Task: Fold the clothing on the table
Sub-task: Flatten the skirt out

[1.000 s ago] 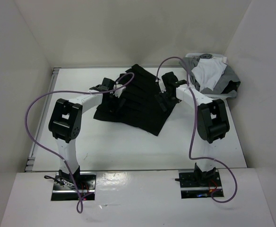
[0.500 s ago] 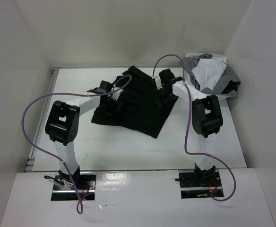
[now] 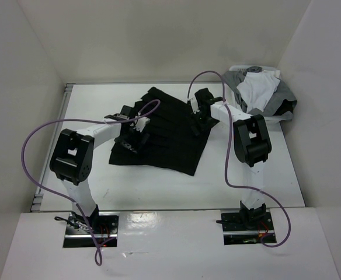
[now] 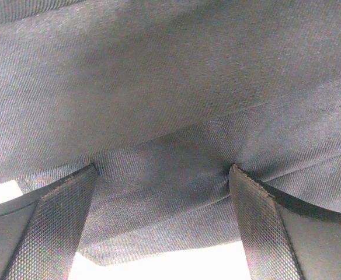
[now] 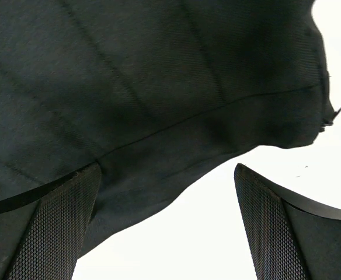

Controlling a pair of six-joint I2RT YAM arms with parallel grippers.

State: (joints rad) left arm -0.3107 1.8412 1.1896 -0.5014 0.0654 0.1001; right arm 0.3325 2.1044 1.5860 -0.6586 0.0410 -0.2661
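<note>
The black pleated clothing (image 3: pixel 164 137) lies spread on the white table (image 3: pixel 252 175), a little behind its middle. My left gripper (image 3: pixel 133 137) is down on the clothing's left part, open. In the left wrist view the dark fabric (image 4: pixel 170 87) fills the frame, and the left gripper (image 4: pixel 163 172) has both fingertips pressed on it near a hem. My right gripper (image 3: pixel 198 121) is open at the clothing's right edge. In the right wrist view the right gripper (image 5: pixel 169 169) has one finger (image 5: pixel 59 221) on the clothing (image 5: pixel 129 76) and the other over bare table.
A white basket (image 3: pixel 282 118) heaped with grey and white garments (image 3: pixel 258 87) stands at the back right, close to the right arm. Purple cables (image 3: pixel 27 157) loop beside both arms. White walls enclose the table, and a grey rail (image 3: pixel 52 146) runs along its left edge.
The left gripper has moved toward the near side and the right one slightly left, and the clothing has slid with them. Both stay open.
</note>
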